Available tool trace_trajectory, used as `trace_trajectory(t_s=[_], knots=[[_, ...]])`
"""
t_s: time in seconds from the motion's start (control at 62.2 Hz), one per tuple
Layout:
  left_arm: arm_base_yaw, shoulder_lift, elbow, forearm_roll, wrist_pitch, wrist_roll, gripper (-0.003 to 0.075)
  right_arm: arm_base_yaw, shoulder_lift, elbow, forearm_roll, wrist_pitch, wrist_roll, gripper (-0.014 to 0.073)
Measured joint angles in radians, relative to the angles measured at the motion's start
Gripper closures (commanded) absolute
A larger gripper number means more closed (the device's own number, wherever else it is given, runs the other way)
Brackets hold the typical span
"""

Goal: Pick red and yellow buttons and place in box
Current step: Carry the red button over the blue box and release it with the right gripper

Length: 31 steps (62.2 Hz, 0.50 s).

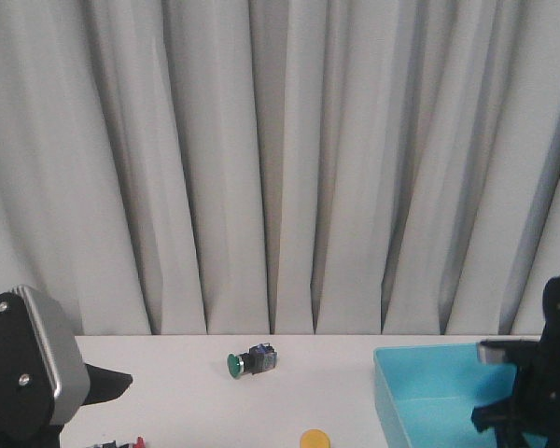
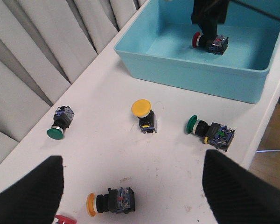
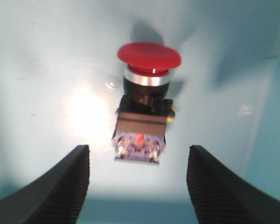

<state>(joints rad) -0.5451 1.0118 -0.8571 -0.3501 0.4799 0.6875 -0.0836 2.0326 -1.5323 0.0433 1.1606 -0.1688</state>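
Observation:
A red button (image 3: 148, 98) lies on its side on the floor of the turquoise box (image 3: 42, 65). My right gripper (image 3: 139, 173) hangs open just over it, touching nothing. From the left wrist, the same red button (image 2: 209, 41) shows inside the box (image 2: 186, 78) under the right arm. A yellow button (image 2: 143, 113) sits cap-up on the white table near the box wall. Another, orange-yellow capped one (image 2: 109, 201) lies between my left gripper's (image 2: 133, 163) open fingers, untouched. A second red cap (image 2: 65, 219) peeks in at the frame edge.
Two green-capped buttons lie on the table, one near the curtain (image 2: 60, 123) and one by the table's edge (image 2: 210, 132). In the front view a green button (image 1: 252, 360) lies mid-table, and the box (image 1: 420, 359) stands at the right. A grey curtain hangs behind.

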Motion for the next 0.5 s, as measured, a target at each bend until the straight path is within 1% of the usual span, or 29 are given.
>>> trace_trajectory(t_s=[0.209,0.322,0.498], knots=[[0.000,0.000,0.000,0.000,0.000,0.000,0.0134,0.000,-0.214,0.014,0.067,-0.035,0.000,0.0137],[0.000,0.000,0.000,0.000,0.000,0.000,0.0134,0.000,-0.389,0.120,0.107,-0.116,-0.001,0.0137],[0.000,0.000,0.000,0.000,-0.001,0.000,0.0134,0.000,-0.657,0.361,0.097,-0.242,-0.010,0.0138]])
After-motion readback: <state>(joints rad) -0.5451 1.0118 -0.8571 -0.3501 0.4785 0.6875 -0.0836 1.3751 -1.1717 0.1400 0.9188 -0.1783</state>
